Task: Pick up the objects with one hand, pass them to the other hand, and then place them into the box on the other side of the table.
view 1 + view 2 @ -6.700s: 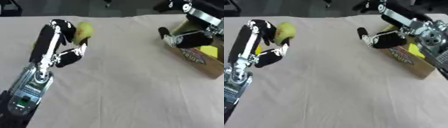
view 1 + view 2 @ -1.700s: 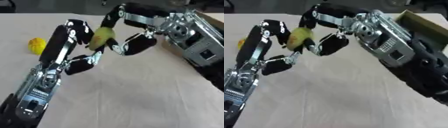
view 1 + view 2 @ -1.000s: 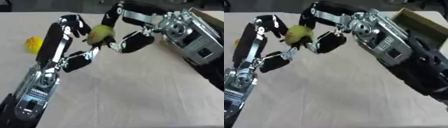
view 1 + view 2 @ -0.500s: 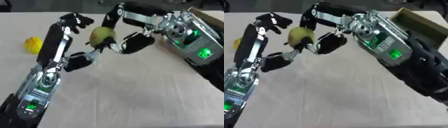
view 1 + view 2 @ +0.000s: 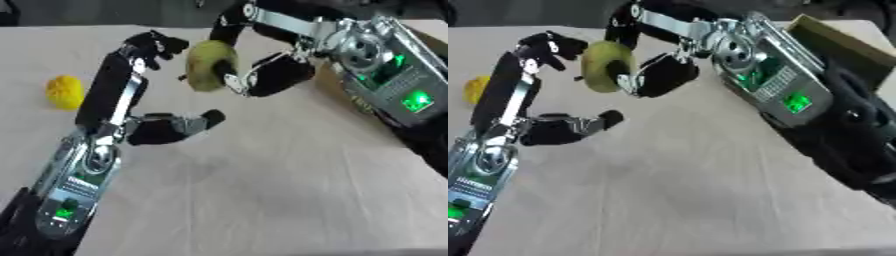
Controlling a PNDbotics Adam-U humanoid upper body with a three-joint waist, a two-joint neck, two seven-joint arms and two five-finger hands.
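Observation:
A yellow-green round fruit [image 5: 206,65] hangs above the table's middle, pinched between the fingers and thumb of my right hand [image 5: 262,75], which reaches in from the upper right. My left hand [image 5: 140,100] stands just left of the fruit with its fingers spread, and they no longer touch it. A second, bumpy yellow object [image 5: 64,92] lies on the cloth at the far left. The brown cardboard box [image 5: 842,47] shows at the upper right, mostly hidden behind my right arm.
A beige cloth [image 5: 262,190] covers the table. My right forearm [image 5: 798,100], with green lights on it, crosses the upper right and blocks most of that side. The table's near edge runs along the bottom of the views.
The fruit has passed from my left hand to my right. My left fingers have opened and let go, while the right hand keeps the fruit.

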